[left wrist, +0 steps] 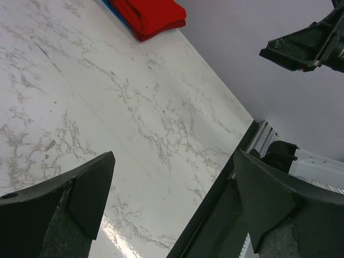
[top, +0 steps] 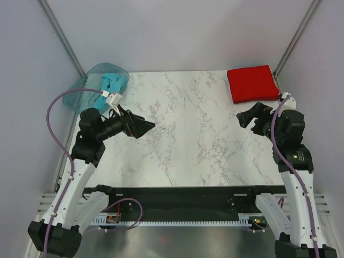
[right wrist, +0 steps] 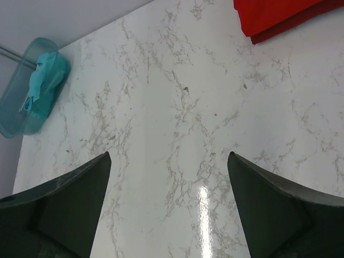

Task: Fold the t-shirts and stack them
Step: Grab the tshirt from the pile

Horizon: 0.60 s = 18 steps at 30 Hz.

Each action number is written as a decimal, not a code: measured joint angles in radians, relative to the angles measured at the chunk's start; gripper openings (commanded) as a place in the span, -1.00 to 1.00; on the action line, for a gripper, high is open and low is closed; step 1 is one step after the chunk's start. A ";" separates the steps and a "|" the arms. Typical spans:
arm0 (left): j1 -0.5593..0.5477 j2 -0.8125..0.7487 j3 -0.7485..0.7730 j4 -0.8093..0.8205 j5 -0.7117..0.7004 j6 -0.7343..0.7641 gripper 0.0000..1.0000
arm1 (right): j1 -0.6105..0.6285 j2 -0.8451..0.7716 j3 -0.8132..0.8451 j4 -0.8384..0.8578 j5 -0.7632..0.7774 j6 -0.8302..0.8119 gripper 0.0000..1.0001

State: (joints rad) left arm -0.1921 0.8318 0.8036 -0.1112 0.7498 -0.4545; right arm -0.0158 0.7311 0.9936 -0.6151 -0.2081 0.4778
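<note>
The red t-shirt lies folded as a square at the far right corner of the marble table; it also shows in the left wrist view, with a thin blue edge beside it, and in the right wrist view. A turquoise cloth sits bunched in the teal tray at the far left, also in the right wrist view. My left gripper is open and empty above the table's left part. My right gripper is open and empty, near the red shirt's front edge.
The translucent teal tray overhangs the table's far left corner. Grey walls and metal posts close in the back and sides. A black rail runs along the near edge between the arm bases. My right gripper also shows in the left wrist view.
</note>
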 measured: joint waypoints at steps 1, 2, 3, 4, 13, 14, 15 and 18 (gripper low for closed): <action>0.000 -0.002 0.000 0.000 -0.008 0.003 0.98 | 0.000 0.005 -0.017 0.019 0.004 0.000 0.96; 0.000 -0.003 0.000 -0.001 -0.019 0.006 0.98 | 0.000 0.009 -0.034 0.037 0.008 0.000 0.96; 0.000 -0.002 0.000 -0.002 -0.027 0.008 0.97 | 0.000 0.013 -0.051 0.055 0.010 0.000 0.96; 0.000 -0.001 0.000 -0.008 -0.043 0.011 0.94 | 0.000 0.019 -0.064 0.069 0.012 0.002 0.96; 0.009 0.245 0.179 -0.208 -0.348 0.061 0.76 | 0.000 0.079 -0.189 0.191 -0.070 0.046 0.96; 0.021 0.307 0.246 -0.236 -0.378 0.069 0.70 | 0.000 0.079 -0.197 0.197 -0.081 0.048 0.96; 0.037 0.370 0.314 -0.253 -0.403 0.076 0.58 | 0.000 0.077 -0.203 0.203 -0.091 0.049 0.96; 0.109 0.544 0.504 -0.262 -0.479 0.082 0.41 | 0.004 0.070 -0.209 0.217 -0.117 0.050 0.96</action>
State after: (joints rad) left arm -0.0834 1.3754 1.3079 -0.3737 0.2707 -0.3725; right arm -0.0116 0.8009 0.7849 -0.3977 -0.3252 0.5282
